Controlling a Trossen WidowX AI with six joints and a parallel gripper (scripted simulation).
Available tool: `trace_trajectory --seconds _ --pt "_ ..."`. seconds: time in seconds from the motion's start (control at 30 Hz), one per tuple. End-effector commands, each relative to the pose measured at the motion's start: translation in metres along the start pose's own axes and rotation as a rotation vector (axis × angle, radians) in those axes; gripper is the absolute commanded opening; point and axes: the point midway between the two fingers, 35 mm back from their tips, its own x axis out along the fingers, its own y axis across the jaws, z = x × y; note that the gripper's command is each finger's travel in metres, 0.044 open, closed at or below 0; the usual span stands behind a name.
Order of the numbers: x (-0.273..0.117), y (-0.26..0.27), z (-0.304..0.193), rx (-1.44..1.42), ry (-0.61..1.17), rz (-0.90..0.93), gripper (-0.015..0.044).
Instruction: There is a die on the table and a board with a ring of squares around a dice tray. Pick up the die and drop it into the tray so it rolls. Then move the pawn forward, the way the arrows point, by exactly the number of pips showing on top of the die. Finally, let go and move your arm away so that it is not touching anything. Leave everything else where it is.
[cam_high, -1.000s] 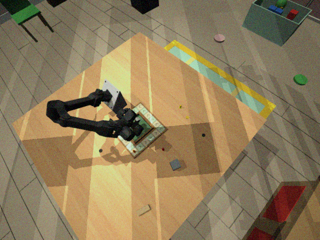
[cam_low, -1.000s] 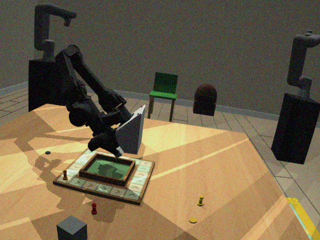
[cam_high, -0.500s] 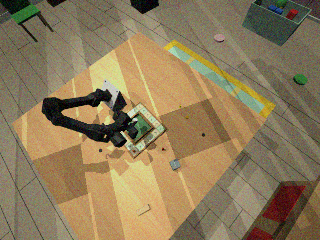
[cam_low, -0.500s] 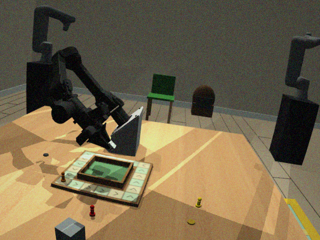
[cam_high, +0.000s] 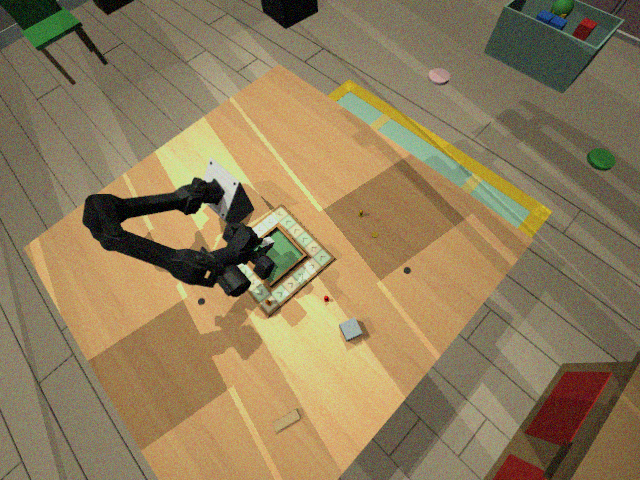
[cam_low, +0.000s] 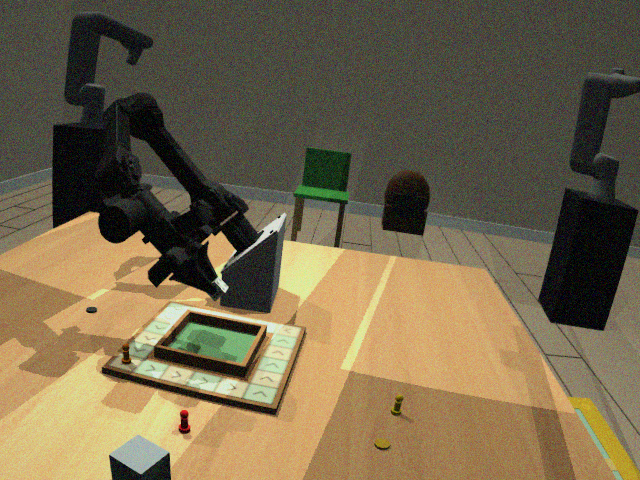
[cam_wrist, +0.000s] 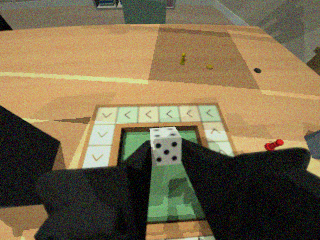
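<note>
Die (cam_wrist: 166, 145) is pinched in my end effector (cam_wrist: 167, 162), jaws clamped on its sides, white cube w/ black pips, hanging above the green floor of the dice tray (cam_low: 211, 342) and not touching it. Step in hand, as I judge it, is the drop: I want to release only while the die sits well inside the tray's brown wall, since from the wrist view it looks nearer the tray's far wall than the middle. I'd nudge toward center if I can, then open the jaws in one clean motion so neither pad drags it sideways. Some height is good so it actually tumbles, but too much and it could bounce over the rim onto the board (cam_low: 268, 379), or knock the pawn (cam_low: 125, 353) standing on the board's corner square, the one toward the bench's front-left corner in the exterior view. After release I'd lift straight up and clear before trying to read the pips. Arm pose: base sits toward the bench's far-left corner beside the grey wedge block (cam_low: 255, 268), upper link rises, elbow folded back, forearm coming down at a slant so the end effector is tilted, pointing down and forward over the tray's back edge, not vertical. Red pawn (cam_low: 184, 420), yellow pawn (cam_low: 397, 404) & grey cube (cam_low: 139, 457) lie off the board nearer the front edge; leave them.
</note>
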Motion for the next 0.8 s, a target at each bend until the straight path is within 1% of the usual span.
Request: trace_trajectory --seconds 0.0,0.47,0.77 --pt "-0.0023 -0.0018 0.0003 -0.004 -0.003 -0.007 0.0" --pt "-0.0008 -0.0005 0.0 0.0 0.0 -0.002 0.0" --pt "-0.0028 -0.0008 0.0024 0.0 0.0 -0.003 0.0236"
